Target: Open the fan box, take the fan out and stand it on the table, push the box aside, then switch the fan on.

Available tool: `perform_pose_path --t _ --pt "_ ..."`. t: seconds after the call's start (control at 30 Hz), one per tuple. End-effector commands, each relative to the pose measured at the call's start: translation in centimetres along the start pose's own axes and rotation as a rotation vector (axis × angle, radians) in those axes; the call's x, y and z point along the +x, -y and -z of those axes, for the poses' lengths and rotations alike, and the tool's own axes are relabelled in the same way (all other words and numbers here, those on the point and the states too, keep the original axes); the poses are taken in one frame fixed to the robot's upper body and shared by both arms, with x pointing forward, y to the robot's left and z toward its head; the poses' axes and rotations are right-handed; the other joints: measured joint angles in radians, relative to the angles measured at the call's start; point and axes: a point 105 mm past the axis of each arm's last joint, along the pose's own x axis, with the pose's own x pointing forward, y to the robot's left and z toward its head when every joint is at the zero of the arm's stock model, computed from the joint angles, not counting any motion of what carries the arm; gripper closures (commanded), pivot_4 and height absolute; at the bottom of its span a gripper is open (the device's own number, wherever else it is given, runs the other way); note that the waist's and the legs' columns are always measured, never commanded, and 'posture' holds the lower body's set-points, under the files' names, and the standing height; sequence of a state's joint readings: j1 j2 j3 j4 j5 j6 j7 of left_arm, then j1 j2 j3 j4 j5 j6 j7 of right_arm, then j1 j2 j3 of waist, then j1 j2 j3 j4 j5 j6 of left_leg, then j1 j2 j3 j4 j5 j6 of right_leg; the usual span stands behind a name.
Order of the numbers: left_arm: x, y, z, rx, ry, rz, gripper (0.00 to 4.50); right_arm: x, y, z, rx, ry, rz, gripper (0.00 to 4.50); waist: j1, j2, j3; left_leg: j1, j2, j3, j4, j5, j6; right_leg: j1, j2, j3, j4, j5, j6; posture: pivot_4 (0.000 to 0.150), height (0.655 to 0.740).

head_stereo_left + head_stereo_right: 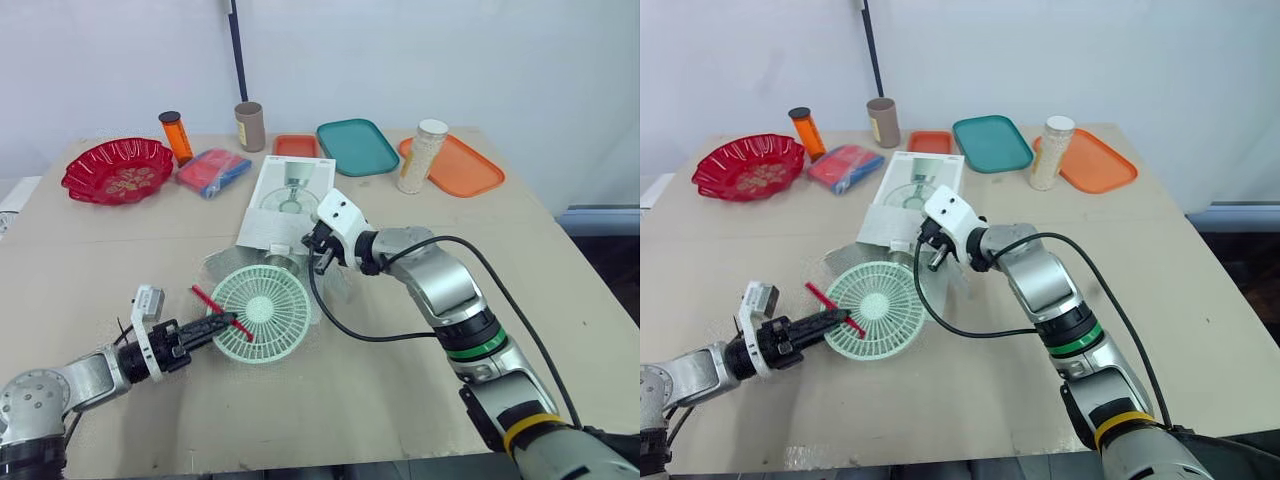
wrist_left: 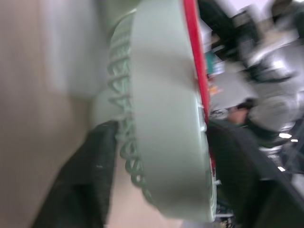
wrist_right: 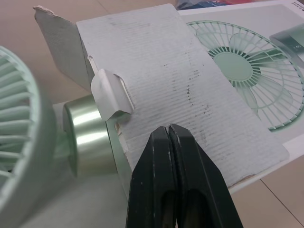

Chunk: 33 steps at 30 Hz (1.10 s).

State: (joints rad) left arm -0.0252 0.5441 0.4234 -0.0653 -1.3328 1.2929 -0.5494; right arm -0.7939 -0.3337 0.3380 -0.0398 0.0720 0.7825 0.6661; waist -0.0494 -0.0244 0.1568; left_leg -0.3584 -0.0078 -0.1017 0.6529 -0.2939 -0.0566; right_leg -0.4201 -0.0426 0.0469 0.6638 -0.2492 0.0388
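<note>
The mint-green fan (image 1: pixel 262 312) lies tilted on the table in front of the white fan box (image 1: pixel 288 200), with a red strap across its grille. Its shiny green base (image 3: pixel 88 135) is still at the box's open end, beside the torn flap (image 3: pixel 180 80). My left gripper (image 1: pixel 225 328) is opening around the fan's near-left rim (image 2: pixel 161 118), one black finger (image 2: pixel 80 190) on each side. My right gripper (image 3: pixel 170 137) is shut with nothing in it, hovering just over the box's open flap, right of the fan's base.
Along the back stand a red bowl (image 1: pixel 117 170), an orange bottle (image 1: pixel 176 136), a brown cup (image 1: pixel 250 126), a blue-red packet (image 1: pixel 213 171), a teal tray (image 1: pixel 357 146), a jar (image 1: pixel 421 156) and an orange tray (image 1: pixel 455 165). A black cable (image 1: pixel 350 330) loops beside the fan.
</note>
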Motion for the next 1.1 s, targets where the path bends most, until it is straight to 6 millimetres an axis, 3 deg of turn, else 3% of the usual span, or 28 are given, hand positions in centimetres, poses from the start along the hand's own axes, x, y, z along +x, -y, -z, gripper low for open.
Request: perform_pose_path --t 0.03,0.27,0.47,0.6,0.73,0.87,0.93,1.1 --pt "-0.5 -0.5 0.5 0.003 -0.030 -0.051 0.10 0.0 0.0 0.0 -0.002 -0.004 0.007 4.50 0.001 0.000 0.000 0.000 0.000 0.000 0.000 0.000 0.000 0.000 0.000 0.000 0.000 0.000 0.000 0.150 0.7400" --pt "-1.4 0.7 -1.5 0.072 0.026 -0.016 0.10 -0.1 -0.1 0.1 0.001 -0.004 0.003 4.50 0.001 0.000 0.000 0.000 0.000 0.000 0.000 0.000 0.000 0.000 0.000 0.000 0.000 0.000 0.000 0.150 0.7400" --pt "-3.2 4.1 -5.1 0.188 0.086 0.085 0.10 -0.2 -0.1 -0.1 0.010 0.008 -0.004 4.50 0.001 0.000 0.000 -0.001 0.000 0.000 0.000 0.000 0.000 -0.001 0.000 -0.001 0.000 0.000 0.000 0.150 0.7400" --pt "-3.4 5.3 -5.7 0.332 0.009 0.054 0.10 -0.4 0.3 -0.2 0.022 0.014 -0.012 4.50 0.000 0.001 0.001 -0.001 0.000 0.001 0.000 0.000 0.000 -0.001 0.000 -0.001 -0.001 0.000 0.000 0.150 0.7400" --pt "-3.9 4.3 -5.3 0.637 -0.094 -0.056 0.10 -1.0 0.5 -0.9 0.019 0.058 -0.036 4.50 -0.002 0.000 0.003 -0.002 0.001 0.003 -0.001 0.000 -0.001 -0.003 0.001 0.000 -0.001 0.000 0.000 0.150 0.7400" --pt "-4.3 4.0 -6.7 0.864 -0.004 -0.074 0.10 -2.4 0.3 -2.5 -0.015 0.166 -0.093 4.50 0.000 0.004 0.005 -0.002 0.001 0.004 -0.002 0.000 -0.002 -0.004 0.000 0.000 -0.001 0.000 -0.001 0.150 0.7400" --pt "-4.1 3.7 -7.2 1.043 0.012 -0.109 0.10 -3.8 -0.2 -3.5 -0.055 0.250 -0.148 4.50 0.001 0.004 0.006 -0.002 0.001 0.004 -0.002 0.000 -0.002 -0.004 0.001 0.000 -0.001 0.000 -0.001 0.150 0.7400" --pt "-2.9 3.1 -5.8 1.483 -0.065 -0.047 0.10 -9.2 -2.4 -6.3 -0.093 0.491 -0.351 4.50 0.004 0.004 0.008 -0.006 0.001 0.004 -0.002 0.000 -0.001 -0.005 0.000 -0.001 -0.003 0.000 0.000 0.150 0.7400"
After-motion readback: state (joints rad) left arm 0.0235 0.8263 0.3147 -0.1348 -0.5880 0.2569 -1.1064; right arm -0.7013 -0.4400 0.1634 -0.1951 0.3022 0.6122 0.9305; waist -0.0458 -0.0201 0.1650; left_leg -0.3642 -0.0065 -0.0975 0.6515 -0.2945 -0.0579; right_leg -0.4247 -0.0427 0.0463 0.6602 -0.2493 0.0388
